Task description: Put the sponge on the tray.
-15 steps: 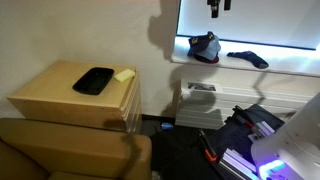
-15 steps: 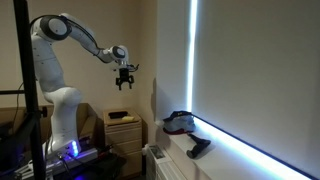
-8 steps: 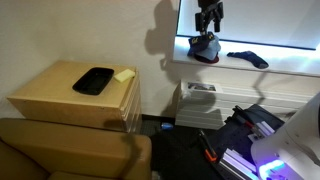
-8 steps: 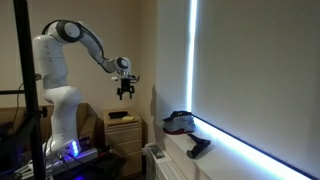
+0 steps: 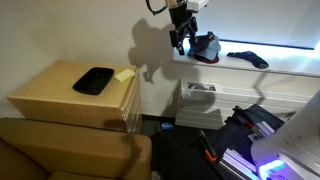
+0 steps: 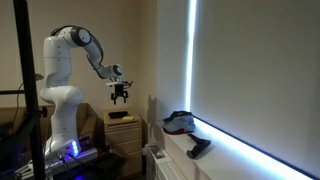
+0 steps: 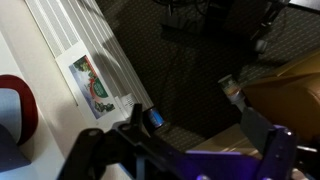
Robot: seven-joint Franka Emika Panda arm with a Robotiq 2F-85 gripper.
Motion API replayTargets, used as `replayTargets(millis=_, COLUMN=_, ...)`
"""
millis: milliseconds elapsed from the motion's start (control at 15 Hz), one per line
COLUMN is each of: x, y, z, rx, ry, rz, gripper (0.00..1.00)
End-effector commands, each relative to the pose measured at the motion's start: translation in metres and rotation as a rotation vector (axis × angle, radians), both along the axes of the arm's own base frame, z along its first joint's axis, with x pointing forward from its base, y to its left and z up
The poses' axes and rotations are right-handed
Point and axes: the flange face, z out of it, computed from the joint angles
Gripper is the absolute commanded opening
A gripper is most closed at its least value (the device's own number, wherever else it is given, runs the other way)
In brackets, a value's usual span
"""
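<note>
The sponge (image 5: 124, 75), a small pale yellow-green block, lies on the wooden cabinet (image 5: 60, 100) right beside the black tray (image 5: 93, 81), at the tray's window-side edge. My gripper (image 5: 179, 45) hangs in the air well above and to the window side of the cabinet, near the sill, fingers pointing down. In another exterior view the gripper (image 6: 120, 99) hovers above the cabinet, where the tray (image 6: 122, 116) shows as a dark strip. In the wrist view the fingers (image 7: 200, 135) stand apart with nothing between them. The sponge and tray are not visible there.
A dark cap with red trim (image 5: 205, 47) and a dark object (image 5: 247, 58) lie on the window sill; the cap shows again (image 6: 180, 121). A radiator (image 5: 205, 100) stands under the sill. A brown couch (image 5: 70, 150) is in front of the cabinet.
The gripper has come down from the top of the window and moved away from the sill toward the cabinet. The sponge and tray have not moved.
</note>
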Motion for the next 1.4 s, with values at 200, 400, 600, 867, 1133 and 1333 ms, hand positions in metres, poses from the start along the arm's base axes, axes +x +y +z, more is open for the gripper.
replayTargets(millis=200, x=0.018, y=0.023, z=-0.045, rx=0.038, ry=-0.103, rz=-0.027, gripper=1.00)
replayTargets(millis=400, x=0.046, y=0.071, z=-0.065, rx=0.180, ry=-0.266, rz=-0.082, gripper=1.00)
replayTargets(millis=600, x=0.072, y=0.105, z=-0.084, rx=0.260, ry=-0.422, rz=-0.128, gripper=1.00)
replayTargets(millis=867, x=0.067, y=0.110, z=-0.091, rx=0.258, ry=-0.390, rz=-0.123, gripper=1.00)
replayTargets(millis=1133, x=0.078, y=0.106, z=-0.116, rx=0.251, ry=-0.426, rz=-0.160, gripper=1.00)
replayTargets(millis=1333, x=0.102, y=0.099, z=-0.142, rx=0.302, ry=-0.510, rz=-0.354, gripper=1.00)
